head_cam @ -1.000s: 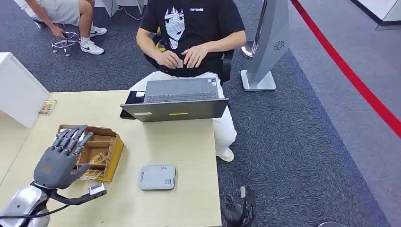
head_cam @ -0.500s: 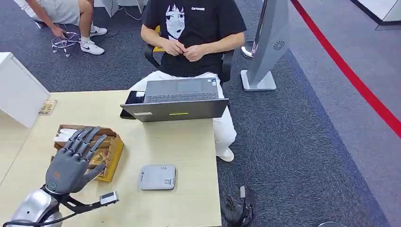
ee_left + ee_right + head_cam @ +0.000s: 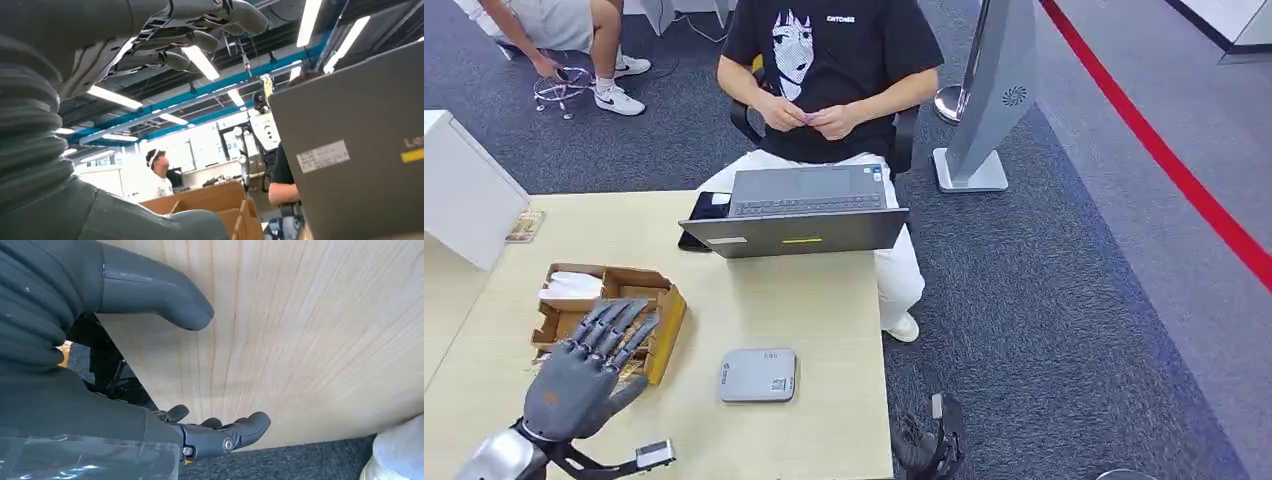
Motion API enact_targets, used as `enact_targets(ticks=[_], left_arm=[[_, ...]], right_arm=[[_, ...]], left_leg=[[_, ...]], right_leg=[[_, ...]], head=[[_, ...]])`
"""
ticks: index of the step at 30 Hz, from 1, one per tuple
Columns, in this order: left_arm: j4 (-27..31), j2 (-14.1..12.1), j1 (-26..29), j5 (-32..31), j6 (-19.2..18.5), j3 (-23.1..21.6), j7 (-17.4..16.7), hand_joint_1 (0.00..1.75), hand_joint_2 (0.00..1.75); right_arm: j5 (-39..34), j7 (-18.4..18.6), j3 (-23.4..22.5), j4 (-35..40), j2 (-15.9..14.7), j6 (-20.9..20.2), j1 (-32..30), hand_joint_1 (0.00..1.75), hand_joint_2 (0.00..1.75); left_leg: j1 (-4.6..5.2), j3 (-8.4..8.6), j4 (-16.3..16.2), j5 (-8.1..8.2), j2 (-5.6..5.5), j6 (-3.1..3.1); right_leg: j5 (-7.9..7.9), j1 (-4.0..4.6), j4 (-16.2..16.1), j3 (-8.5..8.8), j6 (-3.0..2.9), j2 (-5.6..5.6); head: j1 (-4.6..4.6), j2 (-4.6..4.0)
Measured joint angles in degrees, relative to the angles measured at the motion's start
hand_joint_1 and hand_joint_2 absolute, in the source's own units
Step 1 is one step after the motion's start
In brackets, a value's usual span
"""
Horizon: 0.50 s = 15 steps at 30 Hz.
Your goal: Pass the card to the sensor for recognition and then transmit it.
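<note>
the left robot hand (image 3: 584, 375) hovers above the bench (image 3: 824, 320) with its fingers spread and extended forward, holding nothing. just ahead of and partly under its fingertips sits the cardboard box (image 3: 639, 290), where the cards (image 3: 574, 283) lie; pale ones show in the compartment furthest from the robot hand, and the printed ones nearer are mostly hidden by the fingers. which way their long axis runs cannot be told from here. the sensor (image 3: 758, 375), a flat grey pad, lies on the bench to the right of the robot hand, near but apart from the box. the left robot hand is clearly the nearer one to both box and sensor. the right robot hand (image 3: 210, 435) hangs low beside the bench edge, fingers loosely apart and empty. judging from this, the pick is not yet made: the left robot hand needs to reach forward and down into the box, then carry a card sideways to its right onto the sensor.
</note>
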<state>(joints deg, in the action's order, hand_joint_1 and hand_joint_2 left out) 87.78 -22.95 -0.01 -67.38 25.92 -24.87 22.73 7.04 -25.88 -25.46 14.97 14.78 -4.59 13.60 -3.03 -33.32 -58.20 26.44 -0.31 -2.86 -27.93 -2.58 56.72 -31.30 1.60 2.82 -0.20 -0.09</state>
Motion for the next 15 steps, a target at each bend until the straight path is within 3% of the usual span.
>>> enact_targets(ticks=[15], left_arm=[[-0.09,0.77,3.17,1.16,-3.28,0.0,0.48,0.0,1.75]], right_arm=[[0.2,-0.02,0.68,0.02,0.0,0.74,0.01,0.0,1.75]], left_leg=[[0.0,-0.03,0.0,-0.01,-0.08,0.0]], right_leg=[[0.0,0.0,0.0,0.01,0.0,-0.11]], head=[[0.02,0.0]])
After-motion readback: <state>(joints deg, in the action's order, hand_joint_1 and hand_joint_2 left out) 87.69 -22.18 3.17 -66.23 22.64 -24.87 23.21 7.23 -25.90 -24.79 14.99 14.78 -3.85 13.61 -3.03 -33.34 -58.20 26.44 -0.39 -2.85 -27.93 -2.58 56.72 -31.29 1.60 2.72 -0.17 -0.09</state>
